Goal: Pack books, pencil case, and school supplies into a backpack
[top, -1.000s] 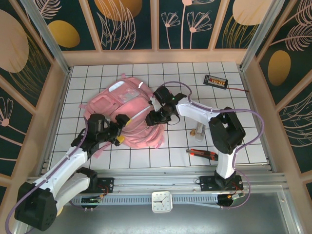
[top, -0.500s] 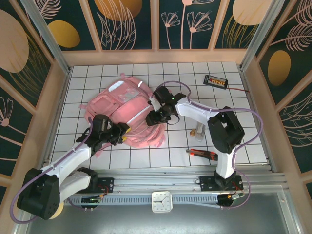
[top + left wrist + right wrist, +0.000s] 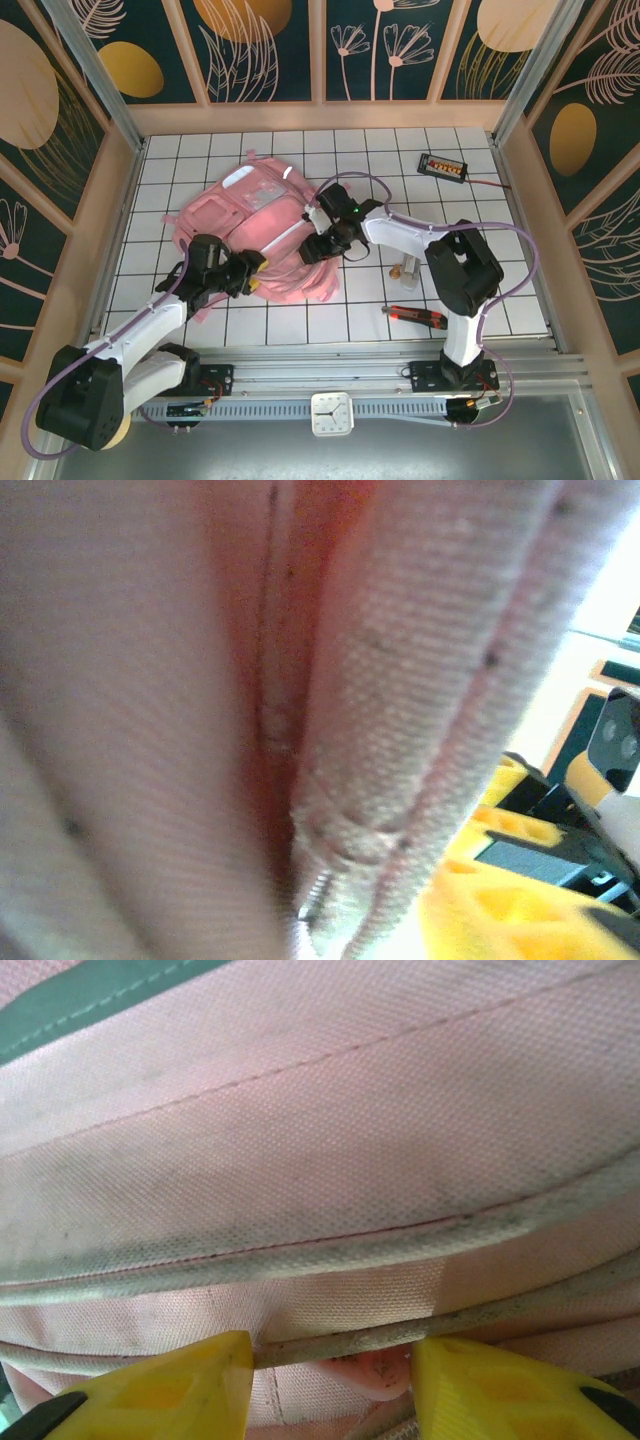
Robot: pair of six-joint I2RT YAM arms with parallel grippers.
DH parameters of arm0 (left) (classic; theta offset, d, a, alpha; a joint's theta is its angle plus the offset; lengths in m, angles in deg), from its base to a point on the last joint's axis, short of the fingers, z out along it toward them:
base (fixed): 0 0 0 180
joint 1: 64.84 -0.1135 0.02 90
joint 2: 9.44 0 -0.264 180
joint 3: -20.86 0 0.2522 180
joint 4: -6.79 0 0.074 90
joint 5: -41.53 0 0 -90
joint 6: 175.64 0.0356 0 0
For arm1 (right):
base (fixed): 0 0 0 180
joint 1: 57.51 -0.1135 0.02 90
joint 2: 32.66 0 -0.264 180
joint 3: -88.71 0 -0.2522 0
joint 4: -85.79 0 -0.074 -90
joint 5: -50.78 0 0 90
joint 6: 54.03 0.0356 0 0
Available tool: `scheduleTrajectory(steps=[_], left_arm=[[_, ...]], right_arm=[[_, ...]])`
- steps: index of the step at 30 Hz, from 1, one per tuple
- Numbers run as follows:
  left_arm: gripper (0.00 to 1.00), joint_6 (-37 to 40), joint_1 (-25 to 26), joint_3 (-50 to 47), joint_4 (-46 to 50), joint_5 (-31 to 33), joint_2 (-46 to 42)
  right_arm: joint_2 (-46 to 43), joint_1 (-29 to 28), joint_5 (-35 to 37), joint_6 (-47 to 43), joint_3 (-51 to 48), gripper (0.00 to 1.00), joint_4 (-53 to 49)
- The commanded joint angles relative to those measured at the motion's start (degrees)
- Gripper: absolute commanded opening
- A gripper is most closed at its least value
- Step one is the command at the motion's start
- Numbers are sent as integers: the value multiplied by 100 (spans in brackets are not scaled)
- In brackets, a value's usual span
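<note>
The pink backpack lies on the tiled table, left of centre. My right gripper is at its right edge. In the right wrist view both yellow fingers press against a piped seam of the backpack that spans the gap between them. My left gripper is at the near edge of the bag. Its wrist view is close on pink fabric and a zip end; one yellow finger shows at the right and the other is hidden. Small brass and silvery school supplies lie right of the bag. Books and pencil case are out of view.
A black wired box with orange buttons sits at the back right. A red and black tool lies near the front right. Wooden walls ring the table. A small white clock stands on the front rail.
My left gripper has come down at the near edge of the backpack and narrowed its jaws. The right gripper has turned slightly at the bag's edge.
</note>
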Motion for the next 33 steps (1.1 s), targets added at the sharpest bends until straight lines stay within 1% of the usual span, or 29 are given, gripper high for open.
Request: scheduleTrajectory(steps=[1, 2, 6, 8, 12, 15, 18, 21, 23, 26, 29, 31, 32, 33], left_arm=[[92, 109, -53, 92, -240, -185, -93], [99, 154, -55, 121, -175, -189, -80], [99, 450, -59, 199, 237, -113, -134], [99, 893, -61, 451, 785, 93, -132], [99, 2124, -61, 1386, 2206, 781, 130], [99, 2742, -62, 2054, 2822, 1222, 396], [99, 3424, -21, 2648, 3137, 1368, 852], [99, 4346, 226, 3345, 3769, 2217, 1301], [99, 4846, 369, 3557, 3869, 2469, 1408], [99, 5477, 675, 3742, 3865, 2843, 1522], [99, 6066, 1174, 4015, 3895, 3278, 1721], [99, 6396, 1546, 4215, 3917, 3807, 1779], [99, 6534, 1647, 4234, 3868, 3970, 1731], [99, 6696, 1699, 4215, 3755, 3999, 1658]], right_arm=[[-162, -345, 170, -453, -131, 46, -311], [-149, -382, 262, -492, -148, 46, -347], [-128, -479, 645, -667, -206, 45, -347], [-75, -547, 902, -831, -163, 45, -404], [125, -797, 1655, -1270, -54, 46, -525], [224, -879, 1836, -1375, -54, 46, -463], [75, -874, 1781, -1124, -310, 46, -291], [-324, -795, 1409, -732, -817, 46, 190], [-496, -715, 1154, -483, -1046, 46, 454], [-668, -607, 846, -204, -1311, 46, 869], [-707, -479, 607, -11, -1443, 46, 1105], [-772, -421, 466, 61, -1534, 46, 1249], [-781, -381, 386, 88, -1577, 46, 1301], [-790, -330, 295, 127, -1607, 46, 1354]])
